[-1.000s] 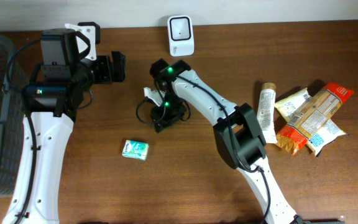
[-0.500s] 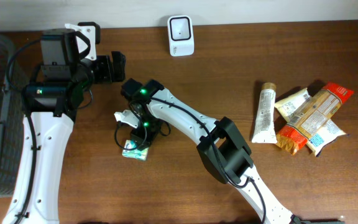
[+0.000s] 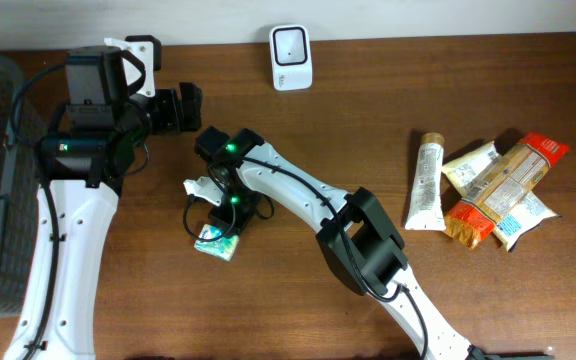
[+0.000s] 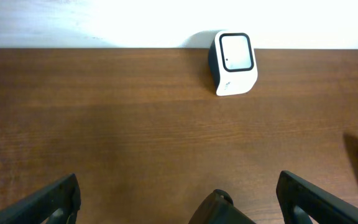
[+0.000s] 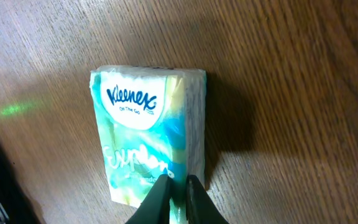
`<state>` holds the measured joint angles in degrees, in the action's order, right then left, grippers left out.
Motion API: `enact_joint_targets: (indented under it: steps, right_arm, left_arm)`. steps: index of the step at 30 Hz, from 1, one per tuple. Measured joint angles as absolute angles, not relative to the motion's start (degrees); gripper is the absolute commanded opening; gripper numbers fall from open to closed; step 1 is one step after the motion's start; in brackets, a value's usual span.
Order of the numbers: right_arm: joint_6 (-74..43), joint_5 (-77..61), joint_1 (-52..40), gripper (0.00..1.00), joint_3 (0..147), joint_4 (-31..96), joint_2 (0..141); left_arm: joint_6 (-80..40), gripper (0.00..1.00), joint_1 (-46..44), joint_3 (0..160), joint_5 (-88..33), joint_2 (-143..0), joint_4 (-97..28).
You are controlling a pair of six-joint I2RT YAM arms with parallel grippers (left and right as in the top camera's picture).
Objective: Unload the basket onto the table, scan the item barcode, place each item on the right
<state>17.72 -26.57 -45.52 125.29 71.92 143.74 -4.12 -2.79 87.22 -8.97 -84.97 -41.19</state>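
Brown wood surrounds the tissue pack (image 3: 215, 243), which lies flat on the table (image 3: 298, 290), well forward of the scanner (image 3: 291, 57) and off toward the left arm's side of it. A second ago your right gripper (image 3: 220, 230) hung nearer the scanner, over bare wood. Now it has swung farther from the scanner and come down on the pack, which has hardly shifted. In the wrist view the fingers (image 5: 157, 199) are clenched almost together on the end of the pack (image 5: 148, 143) opposite its Kleenex logo (image 5: 132, 98). That end is under their tips, and the rest of the pack stretches away from them. Your left gripper (image 4: 179, 196) faces the scanner (image 4: 234, 62) with its fingers spread wide, holding nothing.
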Motion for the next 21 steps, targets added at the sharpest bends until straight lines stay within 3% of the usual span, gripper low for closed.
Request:
enact_joint_targets:
  steps: [3,7,12,13,14,16,17,21]
  right_arm:
    - [16.49,-26.79,-45.52,0.04,125.23,71.59,143.74]
    - [5.17,-24.43,-43.16,0.04,125.19,70.57,143.74]
    - [-9.08,-18.65,-29.56,0.05,125.03,71.59,141.56]
    - [-10.33,-18.39,-27.68,0.17,125.03,72.42,140.55]
    - [-10.33,-19.18,-26.79,0.37,125.03,73.25,139.81]
    - [-8.14,-22.50,-26.98,0.61,125.03,73.89,139.41]
    - [-3.27,-26.11,-28.32,0.66,124.95,73.67,139.41]
    - [6.72,-29.50,-36.14,0.61,124.90,68.66,139.44]
  left_arm:
    - [-4.12,0.99,-2.79,87.22,-8.97,-84.97,-41.17]
    - [-4.12,0.99,-2.79,87.22,-8.97,-84.97,-41.19]
    - [-4.12,0.99,-2.79,87.22,-8.99,-84.97,-41.19]
    - [-4.12,0.99,-2.79,87.22,-8.99,-84.97,-41.17]
    - [-4.12,0.99,-2.79,87.22,-8.97,-84.97,-41.19]
    - [-4.12,0.99,-2.79,87.22,-8.97,-84.97,-41.19]
    - [-4.12,0.99,-2.79,87.22,-8.97,-84.97,-41.17]
    - [-4.12,0.99,-2.79,87.22,-8.97,-84.97,-41.19]
